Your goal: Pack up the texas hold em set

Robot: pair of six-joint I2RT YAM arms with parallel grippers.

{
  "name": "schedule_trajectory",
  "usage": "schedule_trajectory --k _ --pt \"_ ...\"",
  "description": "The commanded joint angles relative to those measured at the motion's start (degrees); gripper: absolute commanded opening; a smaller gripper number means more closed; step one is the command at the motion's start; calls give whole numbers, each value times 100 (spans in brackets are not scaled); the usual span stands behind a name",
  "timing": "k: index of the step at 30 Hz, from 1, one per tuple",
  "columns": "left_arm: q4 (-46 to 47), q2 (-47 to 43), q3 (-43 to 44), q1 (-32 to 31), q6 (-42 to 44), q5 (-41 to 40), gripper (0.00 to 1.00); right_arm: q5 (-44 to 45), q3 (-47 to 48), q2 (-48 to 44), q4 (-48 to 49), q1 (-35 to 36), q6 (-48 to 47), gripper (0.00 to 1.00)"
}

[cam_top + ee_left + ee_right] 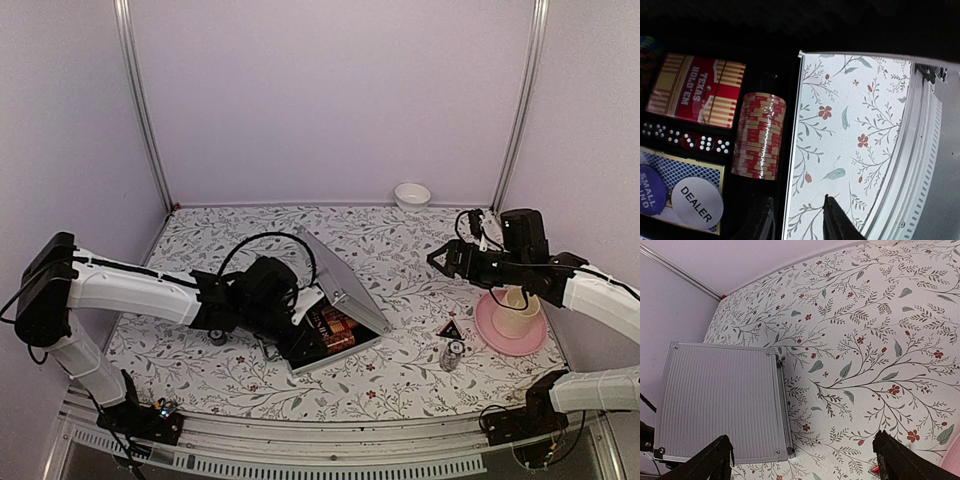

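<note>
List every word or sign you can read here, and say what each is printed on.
"TEXAS HOLD 'EM": red card box.
"DEALER": white round button.
"SMALL" plus a cut-off "IND": purple round button.
Dice show white pips, no digits.
Small triangular sign in the top view: too small to read.

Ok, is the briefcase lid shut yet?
No, in the top view the briefcase lid stands tilted open, and the red card deck shows inside the case.
</note>
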Motion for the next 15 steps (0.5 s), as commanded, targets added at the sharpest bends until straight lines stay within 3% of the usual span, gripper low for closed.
schedule_trajectory --k 1,15 --pt "266 53 209 27 61 -102 34 40 -34 -131 113 -40 63 100" --pt "729 1286 1798 37 775 1 33 141 -116 -355 88 -39 147 100"
